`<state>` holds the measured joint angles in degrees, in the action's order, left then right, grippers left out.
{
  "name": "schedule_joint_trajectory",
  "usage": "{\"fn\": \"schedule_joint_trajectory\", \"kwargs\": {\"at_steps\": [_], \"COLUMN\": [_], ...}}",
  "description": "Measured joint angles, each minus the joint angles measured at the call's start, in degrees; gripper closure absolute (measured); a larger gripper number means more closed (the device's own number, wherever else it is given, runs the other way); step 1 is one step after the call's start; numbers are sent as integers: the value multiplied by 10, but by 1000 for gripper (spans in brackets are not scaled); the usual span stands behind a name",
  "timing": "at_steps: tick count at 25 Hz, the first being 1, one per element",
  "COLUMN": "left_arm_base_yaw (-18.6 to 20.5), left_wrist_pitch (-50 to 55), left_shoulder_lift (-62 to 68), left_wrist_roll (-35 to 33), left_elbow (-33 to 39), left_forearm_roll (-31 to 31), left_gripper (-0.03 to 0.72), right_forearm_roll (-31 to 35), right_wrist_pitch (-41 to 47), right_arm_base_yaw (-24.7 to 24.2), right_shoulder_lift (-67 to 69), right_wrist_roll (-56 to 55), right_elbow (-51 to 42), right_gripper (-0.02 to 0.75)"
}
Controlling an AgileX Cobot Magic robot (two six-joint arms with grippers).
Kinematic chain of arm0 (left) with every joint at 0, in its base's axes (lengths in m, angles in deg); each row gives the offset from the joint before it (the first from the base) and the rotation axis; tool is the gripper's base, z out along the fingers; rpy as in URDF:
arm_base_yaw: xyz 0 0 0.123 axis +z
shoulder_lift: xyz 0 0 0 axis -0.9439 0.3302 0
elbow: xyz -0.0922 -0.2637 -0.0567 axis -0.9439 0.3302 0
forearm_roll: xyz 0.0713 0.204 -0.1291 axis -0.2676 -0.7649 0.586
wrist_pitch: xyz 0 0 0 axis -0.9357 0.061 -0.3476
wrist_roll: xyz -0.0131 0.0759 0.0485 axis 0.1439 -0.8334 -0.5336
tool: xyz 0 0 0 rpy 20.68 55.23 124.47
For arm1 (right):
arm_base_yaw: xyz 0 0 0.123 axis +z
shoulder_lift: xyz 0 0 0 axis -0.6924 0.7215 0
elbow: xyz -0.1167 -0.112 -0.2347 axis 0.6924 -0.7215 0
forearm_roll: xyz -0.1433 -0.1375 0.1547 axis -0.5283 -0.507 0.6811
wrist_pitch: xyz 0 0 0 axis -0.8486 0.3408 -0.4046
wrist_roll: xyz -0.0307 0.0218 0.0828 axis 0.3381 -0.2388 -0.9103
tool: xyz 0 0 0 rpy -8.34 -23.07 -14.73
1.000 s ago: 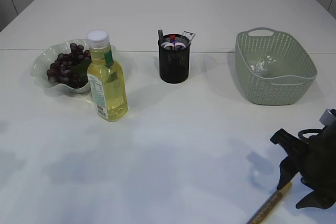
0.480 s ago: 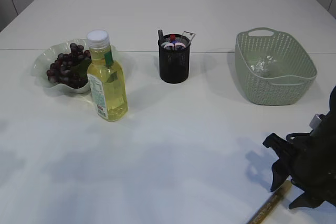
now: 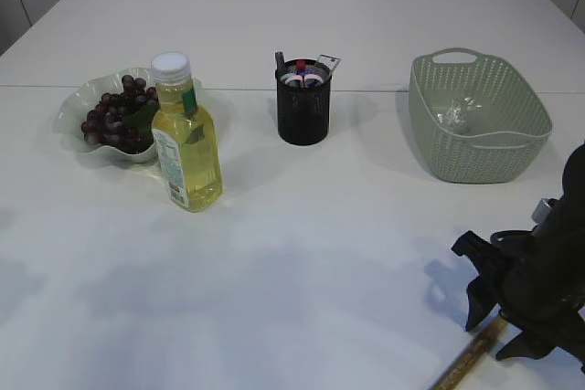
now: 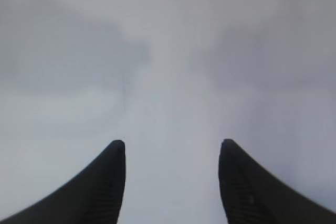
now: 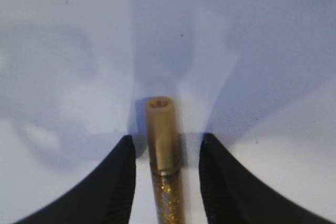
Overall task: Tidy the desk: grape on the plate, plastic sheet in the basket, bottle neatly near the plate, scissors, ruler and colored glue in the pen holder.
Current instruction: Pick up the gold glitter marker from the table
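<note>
A gold glitter colored glue tube (image 5: 164,145) lies flat on the white table at the front right. My right gripper (image 5: 167,139) is open and straddles the tube's capped end, with a gap on each side (image 3: 492,333). The grape bunch (image 3: 114,116) rests on the clear wavy plate (image 3: 73,107). The yellow bottle (image 3: 186,148) stands upright just right of the plate. In the black pen holder (image 3: 303,116) stand scissors handles (image 3: 294,78) and a ruler tip (image 3: 328,64). The crumpled plastic sheet (image 3: 460,113) lies in the green basket (image 3: 480,157). My left gripper (image 4: 172,142) is open over bare table.
The basket stands at the back right, the pen holder at the back middle, and the plate and bottle at the left. The table's front edge is out of view. My left arm does not show in the exterior view.
My right gripper has shifted left and down along the glue tube, and its fingers now stand on either side of the tube's end. Nothing else has moved.
</note>
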<state>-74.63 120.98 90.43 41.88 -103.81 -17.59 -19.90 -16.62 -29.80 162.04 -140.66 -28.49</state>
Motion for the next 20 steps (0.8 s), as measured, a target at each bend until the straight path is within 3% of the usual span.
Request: {"fn": "schedule_joint_trajectory", "kwargs": {"at_steps": [5, 11, 20], "left_arm_base_yaw": [0, 0, 0], "left_wrist_pitch": [0, 0, -1], "left_shoulder_lift": [0, 0, 0], "left_wrist_roll": [0, 0, 0], "left_elbow": [0, 0, 0], "left_forearm_roll": [0, 0, 0], "left_gripper": [273, 273, 273], "right_forearm_roll": [0, 0, 20], "right_wrist_pitch": [0, 0, 0], "right_arm_base_yaw": [7, 7, 7], "right_shoulder_lift": [3, 4, 6], "right_wrist_roll": [0, 0, 54], "right_elbow": [2, 2, 21], "right_gripper": [419, 583, 596]}}
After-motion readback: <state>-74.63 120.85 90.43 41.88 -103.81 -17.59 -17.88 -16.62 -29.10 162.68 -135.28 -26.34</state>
